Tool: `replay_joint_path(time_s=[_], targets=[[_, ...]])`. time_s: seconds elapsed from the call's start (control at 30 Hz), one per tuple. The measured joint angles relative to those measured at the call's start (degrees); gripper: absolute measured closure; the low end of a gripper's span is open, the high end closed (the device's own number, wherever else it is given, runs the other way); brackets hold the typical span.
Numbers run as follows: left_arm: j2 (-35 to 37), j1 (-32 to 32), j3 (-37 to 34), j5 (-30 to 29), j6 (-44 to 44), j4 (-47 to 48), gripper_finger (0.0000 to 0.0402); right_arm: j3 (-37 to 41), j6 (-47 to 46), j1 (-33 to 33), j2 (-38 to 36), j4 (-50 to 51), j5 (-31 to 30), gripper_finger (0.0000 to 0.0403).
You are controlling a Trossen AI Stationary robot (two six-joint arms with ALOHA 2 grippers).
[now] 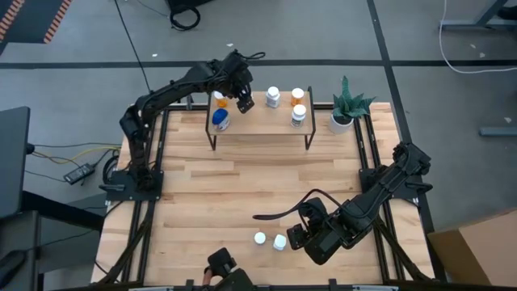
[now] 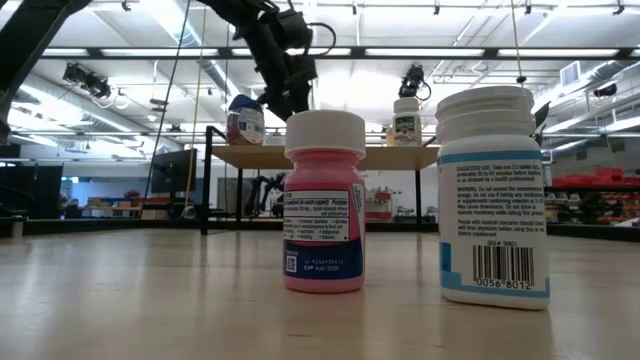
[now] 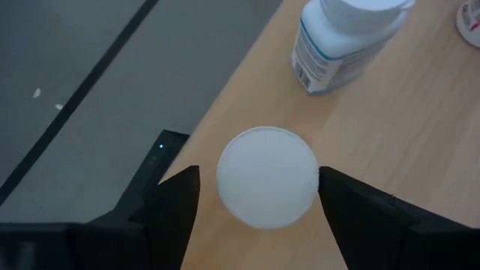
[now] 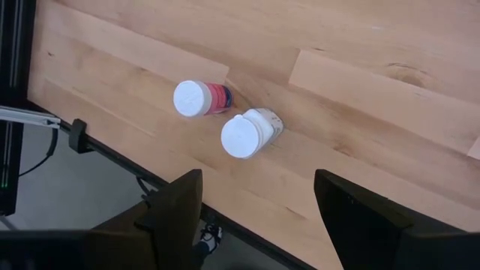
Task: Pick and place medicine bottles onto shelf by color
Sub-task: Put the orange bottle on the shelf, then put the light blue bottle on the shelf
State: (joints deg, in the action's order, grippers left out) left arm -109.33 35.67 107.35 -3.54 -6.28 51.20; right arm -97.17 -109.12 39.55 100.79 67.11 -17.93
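The shelf (image 1: 258,126) stands at the table's far edge. On it I see an orange bottle (image 1: 220,99), a blue one (image 1: 220,120), two white ones (image 1: 273,97) (image 1: 299,115) and another orange one (image 1: 297,95). My left gripper (image 1: 244,103) (image 3: 259,195) is open over the shelf's far left part. Its fingers flank a white-capped bottle (image 3: 268,186) standing by the shelf's far edge (image 3: 225,105); the bottle's body is hidden. My right gripper (image 1: 300,236) (image 4: 259,195) is open above the table's near edge. Just left of it stand a pink bottle (image 4: 201,98) (image 2: 323,205) and a white bottle (image 4: 247,135) (image 2: 495,195).
A potted green plant (image 1: 347,105) stands right of the shelf at the far right corner. A dark cable (image 1: 279,214) loops out from my right arm above the table. A small black device (image 1: 222,263) sits at the near edge. The table's middle (image 1: 258,182) is bare wood.
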Motion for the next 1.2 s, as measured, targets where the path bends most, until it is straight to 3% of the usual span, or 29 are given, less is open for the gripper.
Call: replay_joint_path(time_s=[0.37,0.6,0.73,0.93,1.2], targets=[[6.47,-1.29,0.0,-0.05,2.0,3.37,0.0117,-0.02,2.63,-0.04,0.0,0.04,-1.79,0.0138],[13.21,-8.06,0.02,3.57,6.45,7.52,0.0117,0.0,8.77,0.01,0.0,-1.53,-0.76,0.0138],[17.76,-15.3,0.09,8.35,9.98,7.87,0.0118,-0.02,18.2,0.47,0.0,-3.88,3.97,0.0138],[20.97,-30.05,0.11,8.68,19.14,9.93,0.0119,-0.02,25.74,0.55,0.0,-3.85,2.42,0.0138],[19.87,-48.09,0.0,-1.75,33.18,11.25,0.0133,-0.07,33.35,0.56,5.1,-5.76,1.18,0.0138]])
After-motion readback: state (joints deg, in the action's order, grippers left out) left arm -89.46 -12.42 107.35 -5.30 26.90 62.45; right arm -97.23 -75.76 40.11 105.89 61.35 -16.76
